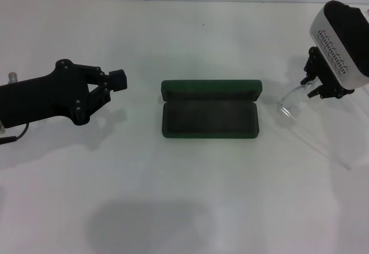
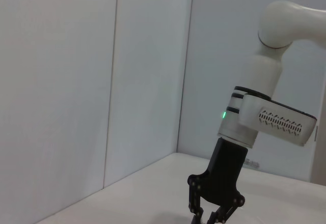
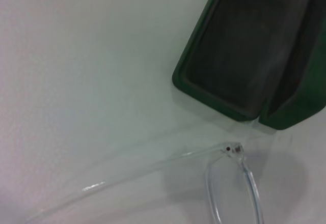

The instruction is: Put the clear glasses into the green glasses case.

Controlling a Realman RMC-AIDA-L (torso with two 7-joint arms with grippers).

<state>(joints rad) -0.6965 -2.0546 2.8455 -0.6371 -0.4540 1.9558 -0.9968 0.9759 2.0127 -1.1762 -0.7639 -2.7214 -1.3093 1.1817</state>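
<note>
The glasses case [image 1: 210, 109] is lying open at the middle of the counter [image 1: 184, 196], its lid standing at the 12 o'clock side of its tray. The glasses [image 1: 300, 115] are lying on the counter at 3 o'clock from the case, just beside it. The right claw [image 1: 319, 88] is hanging directly over the glasses. The left claw [image 1: 112, 83] is hovering at 9 o'clock from the case, well apart.

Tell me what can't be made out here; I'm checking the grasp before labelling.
- Right claw contact with the clear glasses: head view, its fingers overlap the frame.
- Far side of the glasses: right wrist view, cut off by the edge.
- Lid of the green glasses case: any lettering, too small.
- Left claw: idle, away from the case.
</note>
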